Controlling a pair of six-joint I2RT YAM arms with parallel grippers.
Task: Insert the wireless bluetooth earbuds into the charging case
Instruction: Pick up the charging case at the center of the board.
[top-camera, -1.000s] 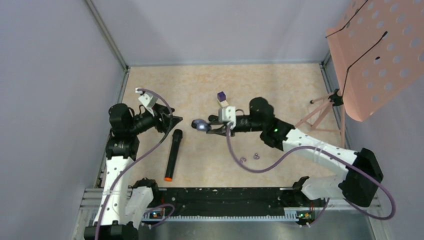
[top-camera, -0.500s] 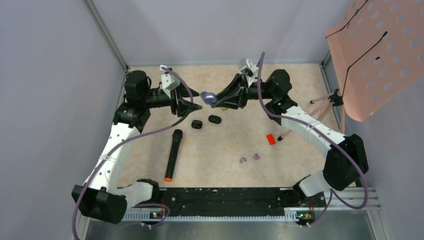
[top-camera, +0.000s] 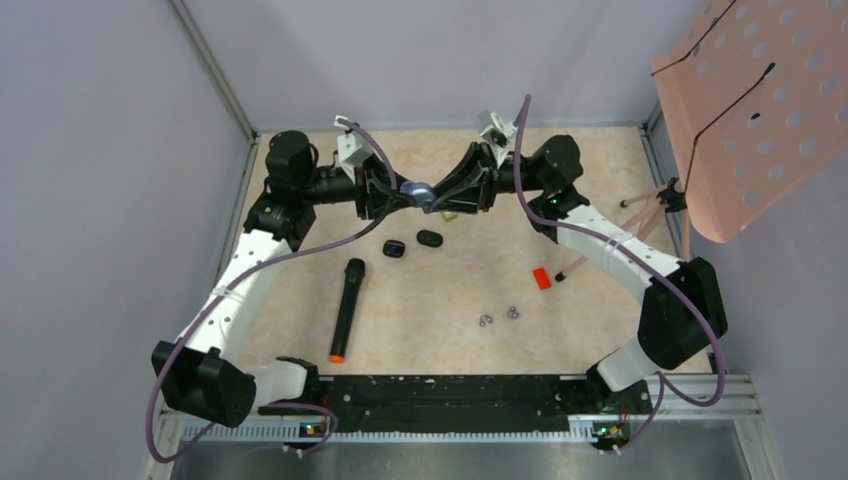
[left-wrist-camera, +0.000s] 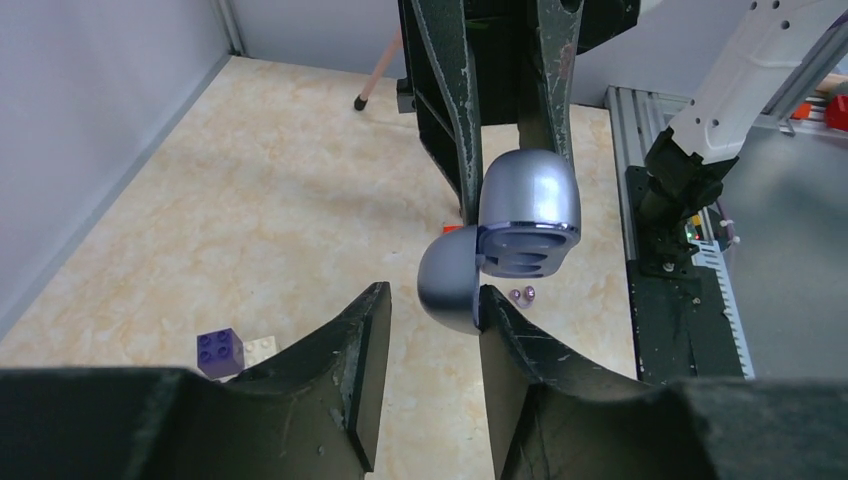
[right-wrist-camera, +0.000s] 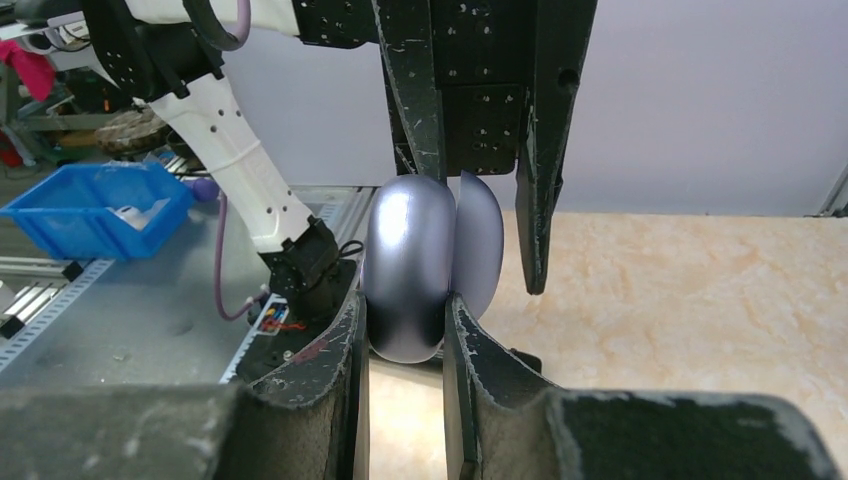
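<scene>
The charging case (top-camera: 417, 189) is a silver-lilac shell held in the air at the back middle of the table. My right gripper (right-wrist-camera: 403, 310) is shut on its body (right-wrist-camera: 405, 265). In the left wrist view the case (left-wrist-camera: 530, 205) hangs open with its lid (left-wrist-camera: 450, 285) down. My left gripper (left-wrist-camera: 432, 300) is open around the lid; the right finger (left-wrist-camera: 500, 325) touches it and the left finger stands apart. Two black objects (top-camera: 393, 249) (top-camera: 430, 238) lie on the table below the grippers.
A black microphone (top-camera: 345, 308) with an orange end lies left of centre. A small red piece (top-camera: 542, 278) and tiny purple rings (top-camera: 486, 320) lie to the right. A purple block (left-wrist-camera: 220, 352) sits below the grippers. A pink music stand (top-camera: 745, 110) rises at the right.
The right gripper lifted the case up and toward the back. The left arm swung to the back and right, and its open fingers now stand around the case lid.
</scene>
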